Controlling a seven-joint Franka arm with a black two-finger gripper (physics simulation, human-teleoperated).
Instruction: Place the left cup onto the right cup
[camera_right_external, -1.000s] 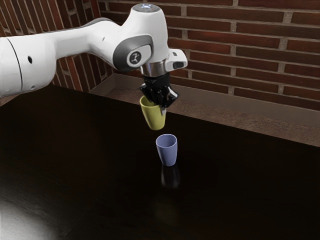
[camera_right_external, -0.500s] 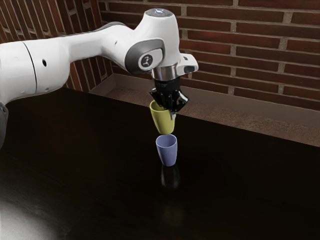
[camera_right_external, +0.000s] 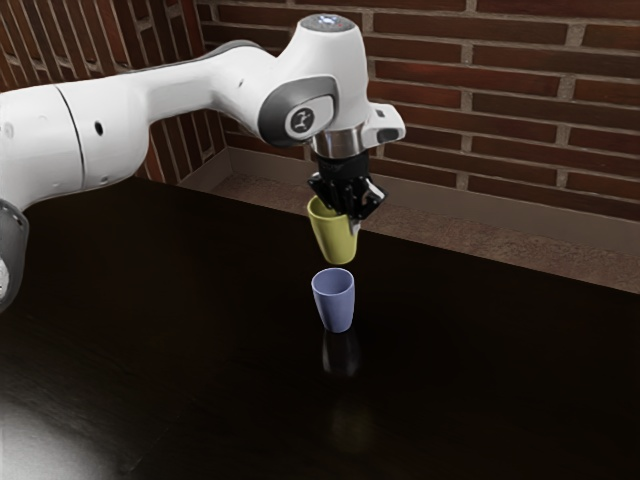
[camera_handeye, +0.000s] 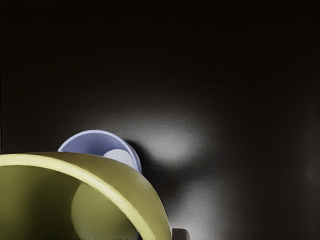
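The fingers (camera_right_external: 351, 208) grip the yellow cup (camera_right_external: 333, 240) by its rim, nearly above the blue cup (camera_right_external: 334, 298). If released off-centre, it could knock the blue cup over.

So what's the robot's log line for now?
pincer: shut on yellow cup | yellow cup: in air above blue cup, apart | blue cup: upright on table

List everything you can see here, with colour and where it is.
yellow cup: one, yellow-green, held in the air above the blue cup, apart from it.
blue cup: one, pale blue, upright on the table.
table: one, dark glossy, under both cups.
brick wall: one, red-brown, behind the table.
ledge: one, brown, at the wall's foot.
arm: one, white, from the exterior view's left.
end effector: one, black, shut on the yellow cup's rim.
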